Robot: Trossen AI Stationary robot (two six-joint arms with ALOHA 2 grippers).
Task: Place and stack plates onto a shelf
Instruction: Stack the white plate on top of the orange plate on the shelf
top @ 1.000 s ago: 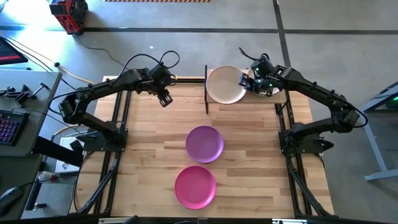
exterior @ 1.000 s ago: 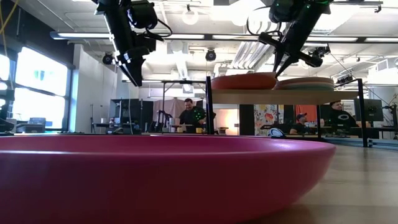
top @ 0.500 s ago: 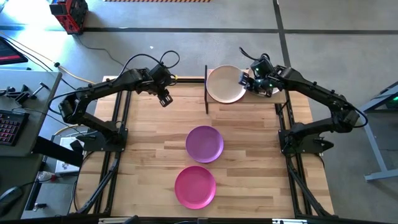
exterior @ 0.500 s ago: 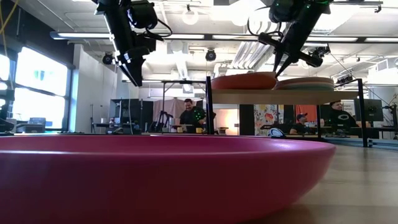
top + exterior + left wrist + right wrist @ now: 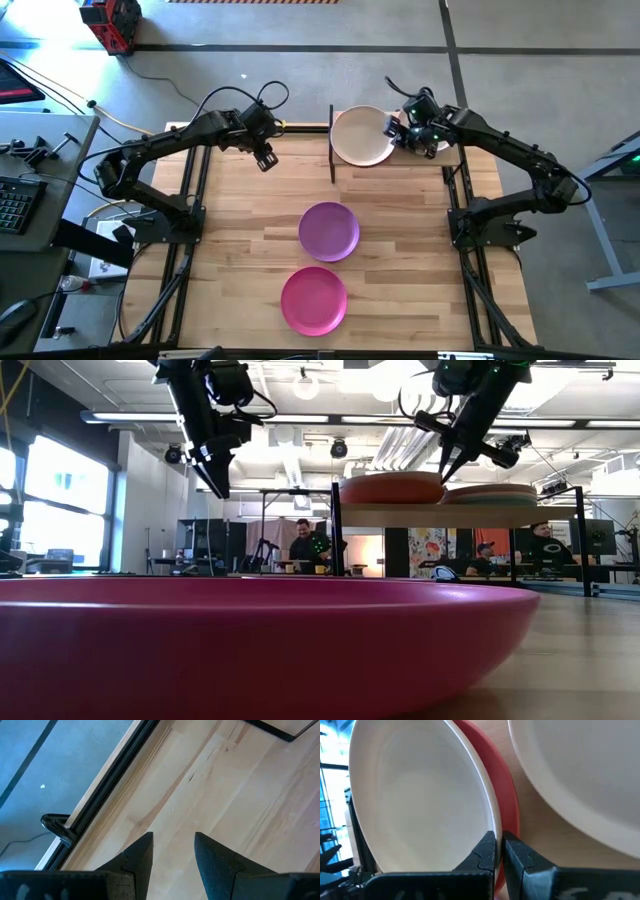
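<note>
Tabletop (image 5: 400,240) plates: magenta plate (image 5: 250,645) blocks most low view.

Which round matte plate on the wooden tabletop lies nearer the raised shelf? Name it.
The round matte purple plate. It lies between the light-wood shelf and the magenta plate, which sits at the table's near edge.
</note>
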